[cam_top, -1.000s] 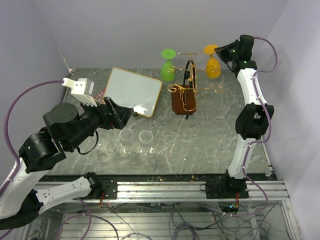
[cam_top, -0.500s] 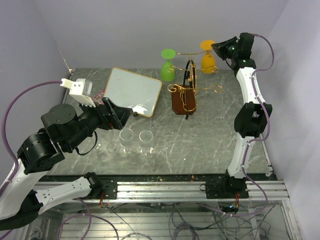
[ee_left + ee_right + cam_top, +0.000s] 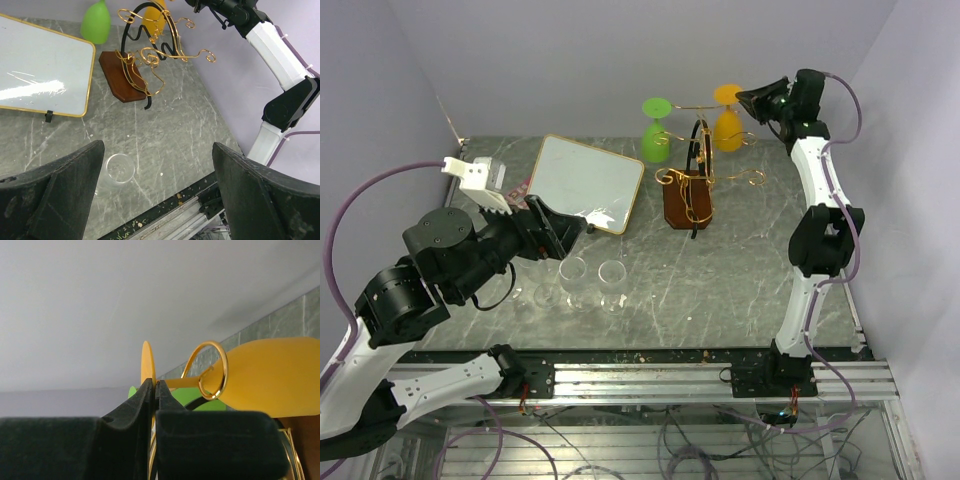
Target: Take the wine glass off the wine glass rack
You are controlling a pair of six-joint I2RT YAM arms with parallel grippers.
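1. Our right gripper [image 3: 154, 385] pinches the foot of the orange wine glass [image 3: 270, 370] at its fingertips. Just beyond, the stem sits in a ring of the wine glass rack [image 3: 687, 205], probably ready to slide out.
2. Our left gripper [image 3: 157, 170] gapes wide and empty, well apart from the rack.

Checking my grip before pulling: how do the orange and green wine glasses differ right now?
The orange glass hangs on the rack's right end, the green glass on its left end. The right tool pinches the orange glass's foot; nothing touches the green one. Both hang foot-up.
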